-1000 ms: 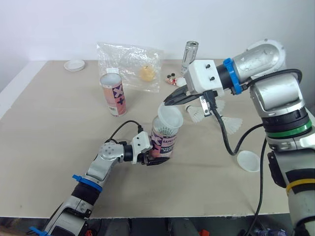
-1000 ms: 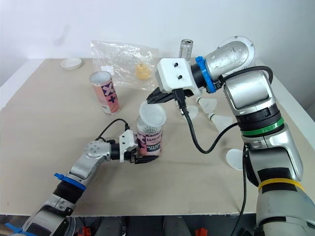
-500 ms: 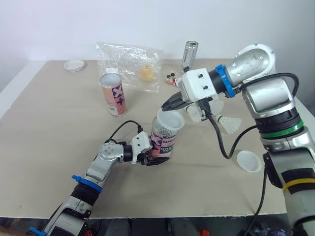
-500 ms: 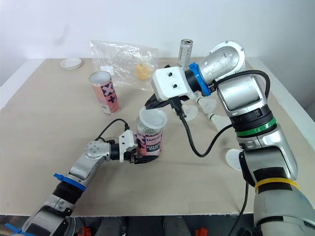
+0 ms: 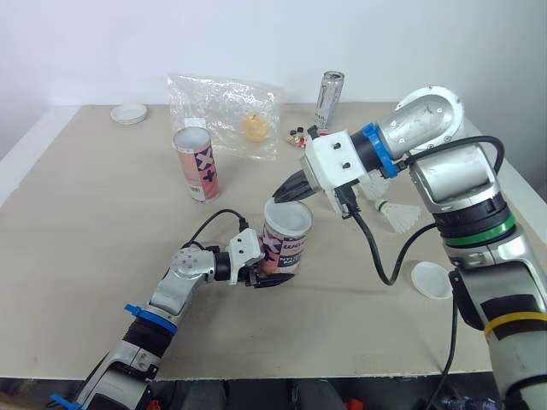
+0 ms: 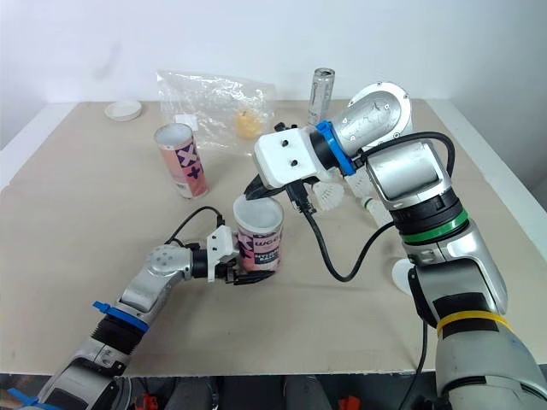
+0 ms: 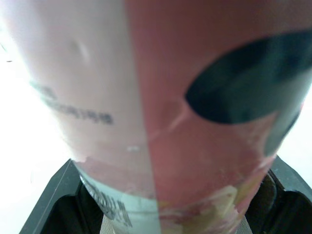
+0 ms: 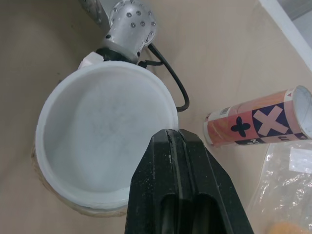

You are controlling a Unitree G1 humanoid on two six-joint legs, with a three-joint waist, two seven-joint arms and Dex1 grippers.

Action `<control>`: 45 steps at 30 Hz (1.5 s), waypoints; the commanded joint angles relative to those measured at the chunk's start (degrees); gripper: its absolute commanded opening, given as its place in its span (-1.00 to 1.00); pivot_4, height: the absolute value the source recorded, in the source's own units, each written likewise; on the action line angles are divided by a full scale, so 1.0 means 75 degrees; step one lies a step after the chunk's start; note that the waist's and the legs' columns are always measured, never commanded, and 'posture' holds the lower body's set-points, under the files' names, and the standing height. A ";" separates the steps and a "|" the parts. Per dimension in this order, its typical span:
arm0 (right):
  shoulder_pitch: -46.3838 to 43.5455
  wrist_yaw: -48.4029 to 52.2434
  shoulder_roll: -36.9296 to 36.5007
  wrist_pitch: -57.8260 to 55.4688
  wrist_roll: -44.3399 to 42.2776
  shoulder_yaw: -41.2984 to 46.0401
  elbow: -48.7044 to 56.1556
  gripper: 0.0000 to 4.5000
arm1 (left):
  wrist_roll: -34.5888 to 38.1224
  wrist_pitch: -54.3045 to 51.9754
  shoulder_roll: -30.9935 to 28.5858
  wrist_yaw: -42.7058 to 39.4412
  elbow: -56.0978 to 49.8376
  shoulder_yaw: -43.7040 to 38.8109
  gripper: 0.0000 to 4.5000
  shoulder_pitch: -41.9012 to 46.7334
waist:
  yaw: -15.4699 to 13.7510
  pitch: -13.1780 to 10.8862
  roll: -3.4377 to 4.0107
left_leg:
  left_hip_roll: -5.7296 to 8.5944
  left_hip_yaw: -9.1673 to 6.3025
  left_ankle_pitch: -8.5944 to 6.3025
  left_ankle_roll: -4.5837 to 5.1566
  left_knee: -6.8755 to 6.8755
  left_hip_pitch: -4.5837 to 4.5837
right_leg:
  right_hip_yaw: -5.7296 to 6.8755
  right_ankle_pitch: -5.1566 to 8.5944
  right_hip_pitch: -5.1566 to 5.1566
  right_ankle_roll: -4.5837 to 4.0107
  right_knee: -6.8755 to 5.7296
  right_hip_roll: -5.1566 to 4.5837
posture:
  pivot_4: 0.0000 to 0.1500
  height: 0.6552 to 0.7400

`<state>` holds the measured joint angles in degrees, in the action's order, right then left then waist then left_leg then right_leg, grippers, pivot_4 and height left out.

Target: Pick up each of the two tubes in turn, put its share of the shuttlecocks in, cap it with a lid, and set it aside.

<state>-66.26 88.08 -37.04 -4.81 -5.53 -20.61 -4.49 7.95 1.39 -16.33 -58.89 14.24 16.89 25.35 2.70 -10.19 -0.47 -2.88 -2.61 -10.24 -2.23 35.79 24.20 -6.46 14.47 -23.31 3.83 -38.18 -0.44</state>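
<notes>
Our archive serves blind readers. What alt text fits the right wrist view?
The right tool, fingers shut, pinches the rim of a white lid seated on the tube that the left tool holds. A second tube stands beyond on the tan table.

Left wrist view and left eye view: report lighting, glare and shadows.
Left wrist view: the background around the tube is washed out to white, while the left pincer at its base lies in dark shade. Left eye view: even light; shadows on the table near the white lid and right pincer are faint.
</notes>
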 commanded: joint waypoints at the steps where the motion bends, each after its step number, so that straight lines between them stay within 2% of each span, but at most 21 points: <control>1: -0.0217 0.0092 -0.0050 0.0302 0.0116 0.0061 -0.0129 -0.97 | -0.0148 -0.0363 -0.0058 0.0046 0.0297 0.0133 0.44 -0.0228 | 0.0000 0.0000 0.0000 | 0.0000 0.0000 0.0000 0.0000 0.0000 0.0000 | 0.0000 0.0000 0.0000 0.0000 0.0000 0.0000 | 1.00 1.00; 45: -0.0898 0.0494 -0.0350 0.0584 -0.0044 0.0136 -0.0416 -0.97 | -0.0144 -0.0473 -0.0034 0.0026 0.0495 0.0065 0.44 -0.0113 | 0.0003 0.0000 -0.0001 | 0.0000 0.0000 0.0000 0.0000 -0.0002 -0.0002 | 0.0001 0.0016 -0.0001 -0.0032 0.0000 0.0000 | 1.00 1.00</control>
<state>-71.42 89.70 -38.99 -1.71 -5.84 -20.58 -8.01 8.58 0.11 -16.10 -59.01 14.70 16.04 25.73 2.72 -10.19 -0.48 -2.88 -2.61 -10.24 -2.23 35.77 24.19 -6.46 14.59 -23.32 3.59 -38.18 -0.44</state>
